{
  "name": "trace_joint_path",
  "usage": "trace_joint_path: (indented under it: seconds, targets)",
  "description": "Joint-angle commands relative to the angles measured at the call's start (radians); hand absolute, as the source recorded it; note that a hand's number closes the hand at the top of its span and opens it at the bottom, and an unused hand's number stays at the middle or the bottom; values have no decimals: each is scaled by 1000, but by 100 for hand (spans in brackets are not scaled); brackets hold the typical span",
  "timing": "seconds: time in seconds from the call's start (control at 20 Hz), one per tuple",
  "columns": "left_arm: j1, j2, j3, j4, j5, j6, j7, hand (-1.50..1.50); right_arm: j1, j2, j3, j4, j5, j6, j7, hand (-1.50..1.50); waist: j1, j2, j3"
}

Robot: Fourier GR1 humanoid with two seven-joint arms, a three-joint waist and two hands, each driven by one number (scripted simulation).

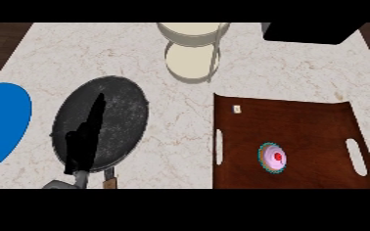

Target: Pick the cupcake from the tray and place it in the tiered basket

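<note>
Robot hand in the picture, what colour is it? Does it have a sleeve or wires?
The robot hand is all black, long and narrow, and gets slimmer toward its tip. Below it you can see a short bit of grey forearm, smooth and round like a tube. No sleeve, wires or markings show. This is the left one; the right one is not in the picture.
</note>
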Motion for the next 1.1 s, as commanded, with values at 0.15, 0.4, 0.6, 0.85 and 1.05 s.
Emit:
trace_joint_path:
  seconds: [0.15,0.4,0.6,0.85,1.05]
  targets:
    - [-1,-28,-30,42,-12,-2,27,0,-58,18,33,-55,199,220,291,-150,16,9,-3]
    - [7,-44,-51,34,-32,6,21,0,-168,56,63,-45,255,369,433,-150,31,4,-1]
    - [1,-26,-23,28,-20,0,40,0,-285,148,136,-15,346,440,496,-150,28,-5,1]
    - [-3,-37,-28,31,-18,-5,58,0,-444,245,141,54,390,582,561,-150,16,-9,4]
    - [25,-20,-24,31,-29,-8,33,0,-482,335,168,143,428,672,587,-150,11,-12,3]
